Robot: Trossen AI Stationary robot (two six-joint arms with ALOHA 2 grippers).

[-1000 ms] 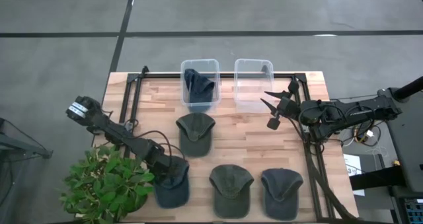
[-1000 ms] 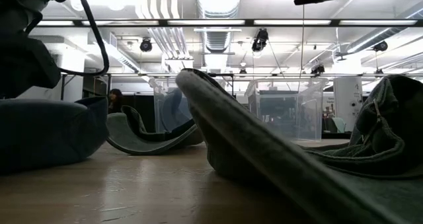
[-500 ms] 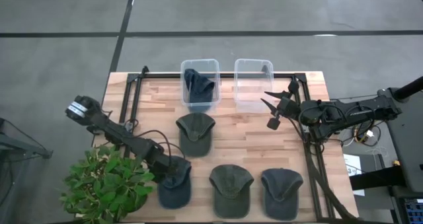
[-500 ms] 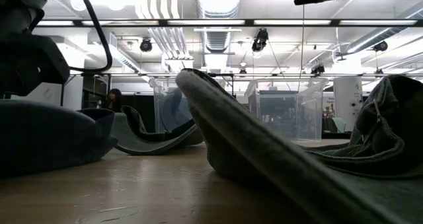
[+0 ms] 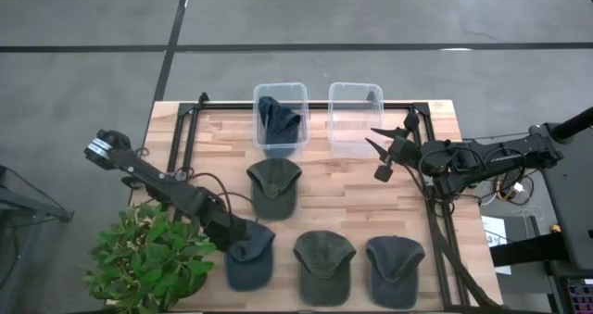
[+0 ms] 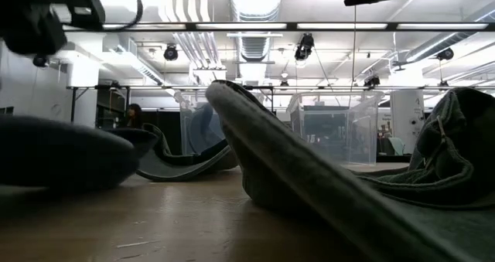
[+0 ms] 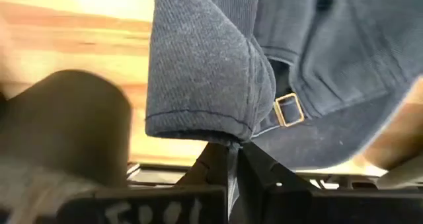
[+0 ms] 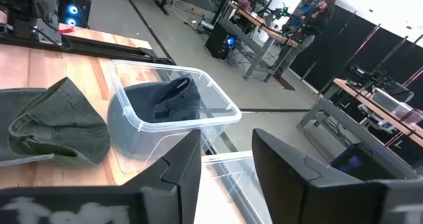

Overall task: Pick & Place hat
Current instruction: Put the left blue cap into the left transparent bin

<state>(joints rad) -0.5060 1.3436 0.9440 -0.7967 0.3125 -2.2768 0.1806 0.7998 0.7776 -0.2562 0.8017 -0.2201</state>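
Two clear bins [image 5: 281,116] sit at the top centre of the high view, the left one already holding a dark hat. Your left gripper [image 5: 239,235], lower left, pinches the blue hat [image 5: 248,264] by its back edge; next, lift it binward. Right gripper [image 5: 387,145] waits upper right, fingers partly apart.

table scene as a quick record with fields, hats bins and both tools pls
blue hat: front left of table, back edge pinched
left tool: shut on blue hat
right tool: waits above table beside clear bin, holds nothing
green hats: one mid-table, one in the front row
left bin: holds a dark hat
right bin: looks empty
plant: at front left corner
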